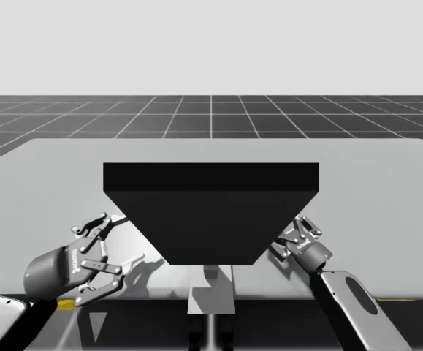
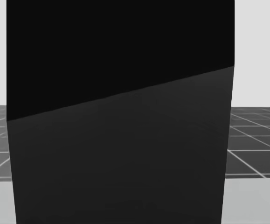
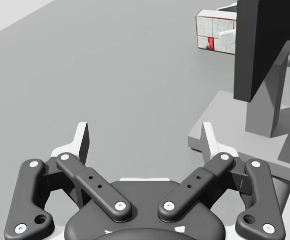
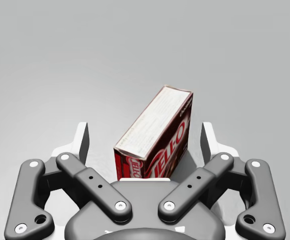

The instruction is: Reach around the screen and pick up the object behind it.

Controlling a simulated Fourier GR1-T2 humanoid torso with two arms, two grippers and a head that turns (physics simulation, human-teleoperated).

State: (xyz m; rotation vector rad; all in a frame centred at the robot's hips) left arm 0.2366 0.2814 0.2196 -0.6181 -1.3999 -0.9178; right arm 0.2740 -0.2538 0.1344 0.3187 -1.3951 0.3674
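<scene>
**Right arm flanks the screen, box within reach**

The black screen (image 1: 211, 212) stands at centre frame in the high view and blocks the head camera's sight line across the table (image 1: 43, 183), so each arm works a flank. The right gripper (image 1: 297, 232) sits tucked against the screen's lower right edge. Its wrist camera shows the red box (image 4: 157, 132) on the table between its fingers, set at an angle to them. The jaws are spread wide, bare table shows on either side of the box, and nothing is grasped. The left gripper (image 1: 112, 248), at lower left and apart from the screen, is also spread wide and empty. Ahead of it and off to one side, the box pokes out from behind the screen. Closing the right jaws looks like the next step.
</scene>
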